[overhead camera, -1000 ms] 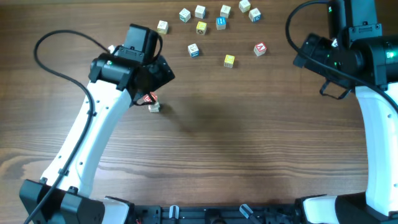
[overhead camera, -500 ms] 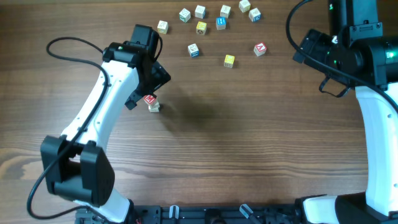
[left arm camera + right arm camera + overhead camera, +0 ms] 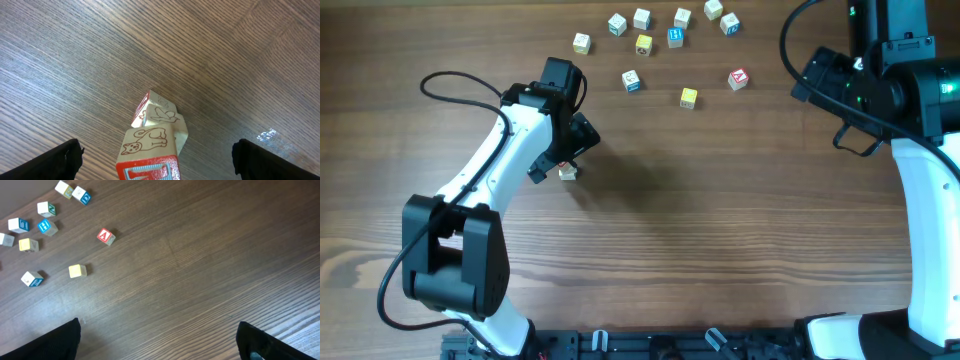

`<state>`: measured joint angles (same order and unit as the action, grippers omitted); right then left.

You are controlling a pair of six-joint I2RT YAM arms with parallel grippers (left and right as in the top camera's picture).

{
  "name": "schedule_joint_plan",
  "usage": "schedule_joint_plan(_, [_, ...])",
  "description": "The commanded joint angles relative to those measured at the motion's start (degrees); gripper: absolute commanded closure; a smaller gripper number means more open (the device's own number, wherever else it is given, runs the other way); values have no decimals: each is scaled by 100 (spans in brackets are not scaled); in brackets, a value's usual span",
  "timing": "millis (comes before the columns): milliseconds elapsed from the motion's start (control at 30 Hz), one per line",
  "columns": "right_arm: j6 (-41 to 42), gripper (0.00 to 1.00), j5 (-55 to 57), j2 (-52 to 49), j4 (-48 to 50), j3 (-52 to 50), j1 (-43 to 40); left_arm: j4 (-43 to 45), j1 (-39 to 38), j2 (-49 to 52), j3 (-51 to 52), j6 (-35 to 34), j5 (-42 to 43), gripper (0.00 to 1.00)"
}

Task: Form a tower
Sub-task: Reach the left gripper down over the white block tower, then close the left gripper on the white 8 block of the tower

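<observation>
The tower (image 3: 152, 135) is a small leaning stack of pale picture cubes with a red-faced cube (image 3: 149, 172) on top, standing on the wood table. My left gripper (image 3: 156, 147) hangs right above it, open. Its dark fingers (image 3: 55, 161) stand far out on either side and touch nothing. In the overhead view only the tower's pale lower cube (image 3: 567, 172) shows, under the left gripper (image 3: 565, 152). My right gripper (image 3: 157, 330) is open over bare wood at the far right, with nothing between its fingers.
Several loose letter cubes lie scattered at the table's far edge, among them a red-and-white "A" cube (image 3: 738, 78), a yellow cube (image 3: 688, 97) and a blue-marked cube (image 3: 632, 80). The right arm (image 3: 865, 85) stands at the upper right. A black cable (image 3: 455, 82) loops by the left arm.
The left arm has folded inward and its wrist has come down and slightly nearer. It now covers the tower's red top in the overhead view. Both grippers stayed open, and the right arm has not moved.
</observation>
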<state>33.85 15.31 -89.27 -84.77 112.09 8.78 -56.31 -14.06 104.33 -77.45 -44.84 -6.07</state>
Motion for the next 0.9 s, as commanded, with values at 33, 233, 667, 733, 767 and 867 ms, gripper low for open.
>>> schedule_joint_plan(33, [68,0,116,-63,15,-20,-28,76,48,48,302,142,44,0])
schedule_joint_plan(233, [70,0,116,-63,15,-20,-28,417,87,48,568,387,153,0])
schedule_joint_plan(667, [68,0,116,-66,15,-20,-28,553,188,448,601,804,411,5])
schedule_joint_plan(733, [70,0,116,-66,17,-20,-28,577,267,479,610,804,411,9])
schedule_joint_plan(767, [68,0,116,-66,15,-20,-28,577,293,479,610,804,411,10])
schedule_joint_plan(867, [68,0,116,-66,15,-20,-28,577,372,479,610,804,413,24])
